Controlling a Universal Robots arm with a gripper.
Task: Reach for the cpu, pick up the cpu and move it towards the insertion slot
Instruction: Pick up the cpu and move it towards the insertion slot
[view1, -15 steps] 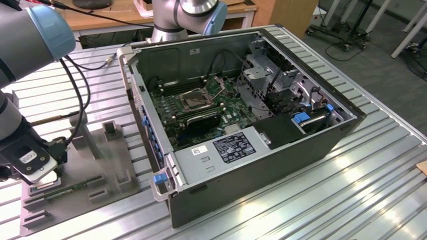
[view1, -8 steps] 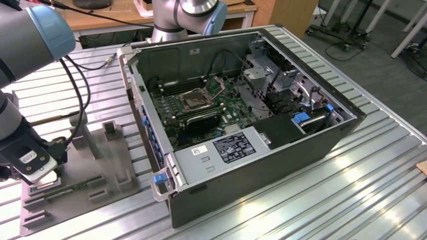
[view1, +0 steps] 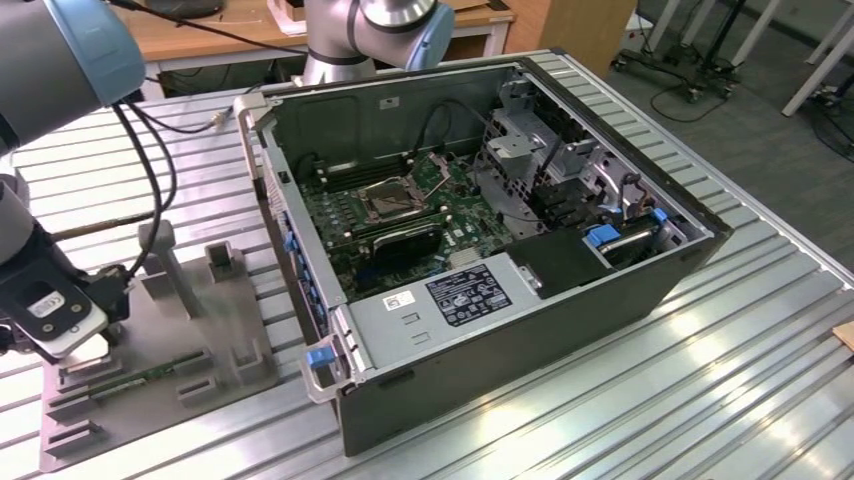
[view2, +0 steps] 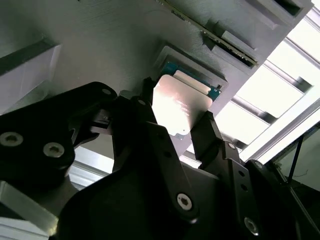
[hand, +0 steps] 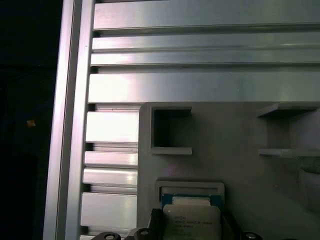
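Note:
The cpu (view2: 181, 102) (hand: 192, 224), a flat pale silver square on a green edge, lies in a raised square nest on the grey fixture plate (hand: 235, 140). In both wrist views my gripper (view2: 177, 105) (hand: 191, 227) is shut on it, one black finger against each opposite side of the chip. In the exterior view the gripper (view1: 83, 350) hangs low over the plate (view1: 200, 330) at that view's left. The insertion slot (view1: 396, 200), a shiny metal frame with a dark centre, sits on the motherboard inside the open computer case (view1: 534, 330).
A long green circuit strip (view1: 140, 378) lies on the fixture plate beside grey upright posts (view1: 167, 270). The case's walls, drive cages and cables (view1: 547, 170) surround the motherboard. Ribbed aluminium table (view1: 694, 400) runs all round. A second robot base (view1: 340, 45) stands behind the case.

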